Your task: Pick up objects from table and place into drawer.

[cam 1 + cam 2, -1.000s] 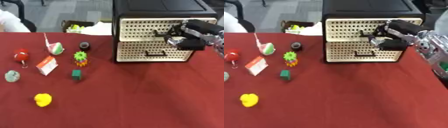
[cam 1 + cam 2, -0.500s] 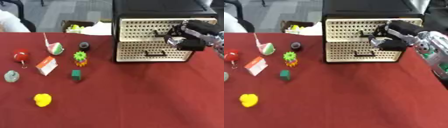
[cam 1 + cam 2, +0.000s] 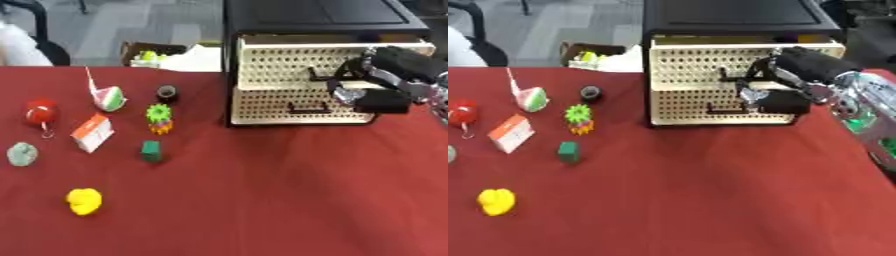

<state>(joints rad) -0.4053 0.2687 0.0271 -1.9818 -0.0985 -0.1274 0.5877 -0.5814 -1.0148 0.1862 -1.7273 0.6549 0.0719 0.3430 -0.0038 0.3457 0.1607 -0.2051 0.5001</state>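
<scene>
A black cabinet (image 3: 315, 15) holds two cream perforated drawers. My right hand (image 3: 381, 85) is at the upper drawer (image 3: 280, 60), its fingers curled on that drawer's dark handle (image 3: 315, 75); the drawer stands out a little. The lower drawer's handle (image 3: 311, 106) is free. On the red table's left lie a red ball (image 3: 39, 111), a green-and-red cone shape (image 3: 108, 97), a small black round thing (image 3: 166, 92), a green-and-orange gear toy (image 3: 159, 117), a white-and-orange box (image 3: 92, 132), a green cube (image 3: 151, 151), a grey-green lump (image 3: 21, 153) and a yellow toy (image 3: 85, 201).
Behind the table's far edge stands a cardboard box (image 3: 153, 52) with yellow-green things in it. A white sleeve (image 3: 17, 47) shows at the far left. Open red cloth (image 3: 280, 200) stretches in front of the cabinet.
My right hand has shifted slightly toward me at the upper drawer's handle, and the drawer front seems to have come out a little. The table objects have not moved.
</scene>
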